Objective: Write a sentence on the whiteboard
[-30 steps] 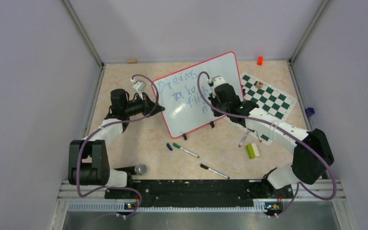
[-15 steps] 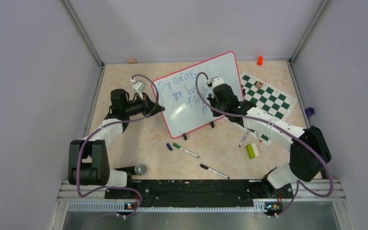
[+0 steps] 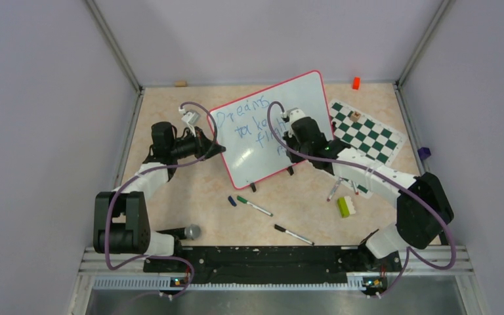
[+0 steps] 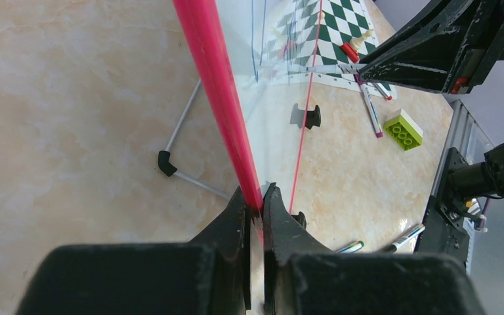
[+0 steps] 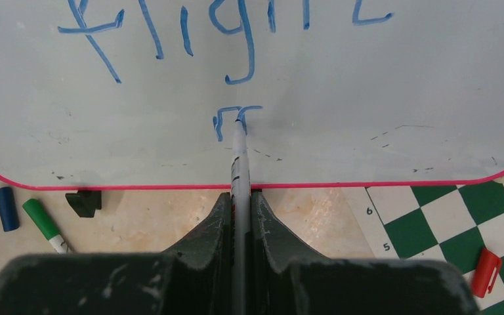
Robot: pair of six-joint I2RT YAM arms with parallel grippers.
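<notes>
At the whiteboard [image 3: 305, 92] edge, left fingers [image 4: 235, 220] pinch; right fingers [image 5: 215, 226] hold marker [image 5: 238, 157].

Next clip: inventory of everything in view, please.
whiteboard: one, white with red frame, centre
sentence: one, blue, on the whiteboard
chess mat: one, green and white, right of whiteboard
chess piece: at least one, pale, on mat
loose markers: at least four, mixed caps, near side of table
cap: one, blue, beside green marker
brick: one, lime green, near mat
block: one, orange, far edge
purple object: one, right edge
tan object: one, far edge
grey-headed object: one, by left arm's base
held marker: one, white barrel, tip against whiteboard
left gripper: one, black, shut on whiteboard's frame
right gripper: one, black, shut on held marker
</notes>
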